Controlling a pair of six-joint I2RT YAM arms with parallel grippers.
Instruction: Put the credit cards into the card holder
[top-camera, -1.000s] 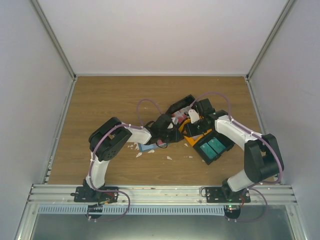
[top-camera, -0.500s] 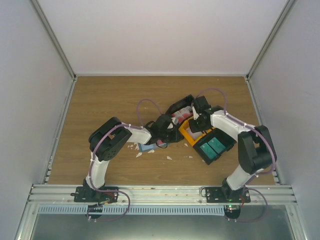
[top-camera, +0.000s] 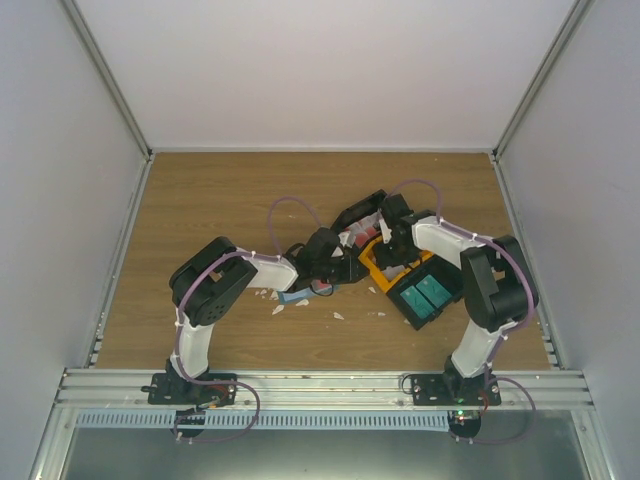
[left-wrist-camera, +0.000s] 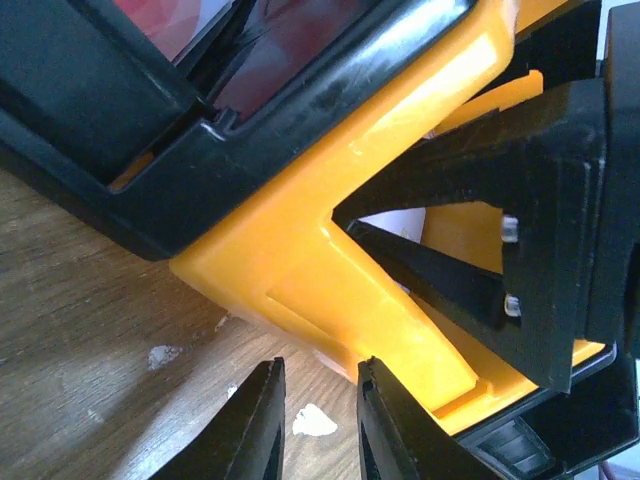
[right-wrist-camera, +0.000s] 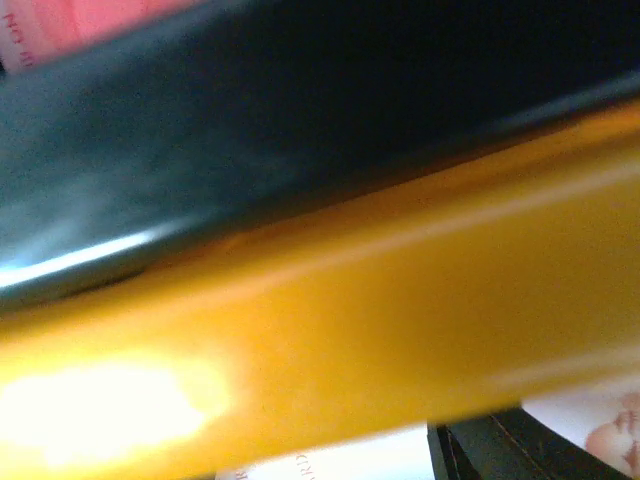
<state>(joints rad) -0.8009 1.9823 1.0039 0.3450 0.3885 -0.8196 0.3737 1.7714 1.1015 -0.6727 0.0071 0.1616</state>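
The left gripper (left-wrist-camera: 315, 432) is a little spread and empty, low over the bench (left-wrist-camera: 90, 330) beside the orange bin (left-wrist-camera: 330, 280). Whether the right gripper (top-camera: 385, 242) is spread, I cannot tell. The cards (top-camera: 353, 237) lie in the black bin (top-camera: 365, 203), at 11 o'clock of the orange bin. The holder (top-camera: 292, 296) lies at 7 o'clock of the left gripper.

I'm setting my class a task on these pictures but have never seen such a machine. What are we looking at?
Two robot arms are bolted at the near edge of the table. The overhead picture shows both; the other two come from cameras on their wrists. On it lie an orange bin, two black bins, a blue card holder and white scraps. Red-patched cards sit in the far black bin. The left gripper hovers slightly open beside the orange bin, holding nothing. The right gripper is down among the bins; its own picture is too blurred to show any grip.
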